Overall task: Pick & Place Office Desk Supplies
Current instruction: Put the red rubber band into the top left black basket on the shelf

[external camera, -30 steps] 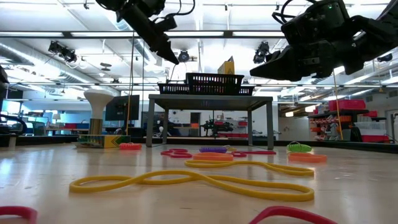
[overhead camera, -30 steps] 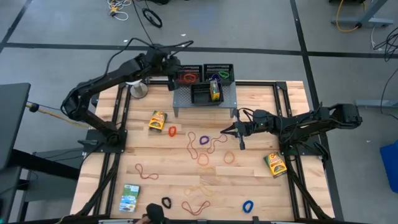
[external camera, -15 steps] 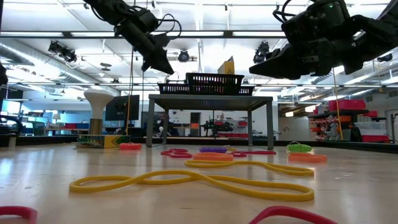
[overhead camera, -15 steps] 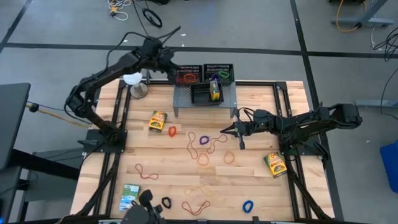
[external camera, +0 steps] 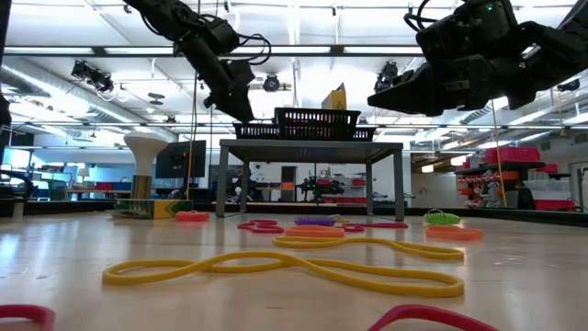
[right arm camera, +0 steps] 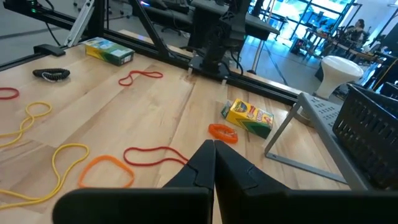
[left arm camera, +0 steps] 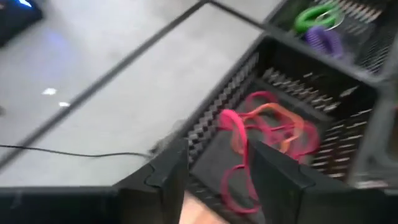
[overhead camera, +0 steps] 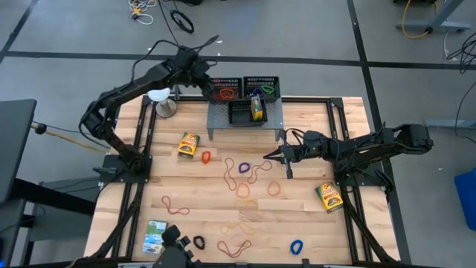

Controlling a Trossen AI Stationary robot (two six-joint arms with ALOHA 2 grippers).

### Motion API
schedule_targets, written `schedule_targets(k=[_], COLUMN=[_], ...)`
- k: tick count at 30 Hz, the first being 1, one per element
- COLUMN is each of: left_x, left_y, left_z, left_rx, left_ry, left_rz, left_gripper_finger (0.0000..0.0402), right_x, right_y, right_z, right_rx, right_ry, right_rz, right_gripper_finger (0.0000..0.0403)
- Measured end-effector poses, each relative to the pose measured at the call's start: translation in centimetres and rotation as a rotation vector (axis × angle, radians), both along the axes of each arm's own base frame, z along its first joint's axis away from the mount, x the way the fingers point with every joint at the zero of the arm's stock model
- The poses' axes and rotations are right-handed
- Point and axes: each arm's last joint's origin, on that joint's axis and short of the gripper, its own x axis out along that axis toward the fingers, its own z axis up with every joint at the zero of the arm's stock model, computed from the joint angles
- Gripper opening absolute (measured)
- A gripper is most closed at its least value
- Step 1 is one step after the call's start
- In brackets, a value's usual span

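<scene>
From above, the left gripper (overhead camera: 209, 84) sits at the outer edge of a black mesh tray (overhead camera: 227, 90) holding red and orange rubber bands, which stands on the grey shelf (overhead camera: 245, 119); beside it a second tray (overhead camera: 262, 85) carries green and purple bands, and a third tray (overhead camera: 242, 112) in front holds an upright yellow-green box (overhead camera: 257, 108). The right gripper (overhead camera: 285, 158) hangs over the table among loose bands, a purple loop (overhead camera: 243, 167) just beside it and a crayon box (overhead camera: 328, 196) near its arm; another box (overhead camera: 189, 144) lies on the left arm's side. The level view alone shows height: both grippers are up off the wood, the left one (external camera: 241, 104) at tray level, and a long yellow loop (external camera: 285, 265) lies flat in front. The left wrist view shows its fingers (left arm camera: 168, 174) parted, a pink-red band still hanging at the right one, the red-orange tangle (left arm camera: 261, 134) lying in the tray just beyond them. The right wrist view shows its fingers (right arm camera: 214, 165) pressed together on nothing, an orange loop (right arm camera: 107, 169) and red band (right arm camera: 152, 155) on the wood below.
</scene>
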Motion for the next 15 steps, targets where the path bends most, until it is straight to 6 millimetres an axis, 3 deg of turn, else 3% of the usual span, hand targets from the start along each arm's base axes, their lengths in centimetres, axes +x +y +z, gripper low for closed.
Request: schedule_targets(k=[8, 15], left_x=[1.5, 1.1], left_y=[-1.9, -1.3], left_z=[0.1, 1.4], left_rx=[0.099, -0.229], left_ry=[0.094, -0.213], left_rz=[-0.090, -0.122], left_gripper_finger=[0.0224, 0.0205], right_x=[0.0, 0.0], right_y=[0.0, 0.0], right_z=[0.0, 0.0], right_rx=[-0.003, -0.003], right_ry=[-0.001, 0.000], right_rz=[0.001, 0.001], right_gripper_finger=[0.0007, 0.0007])
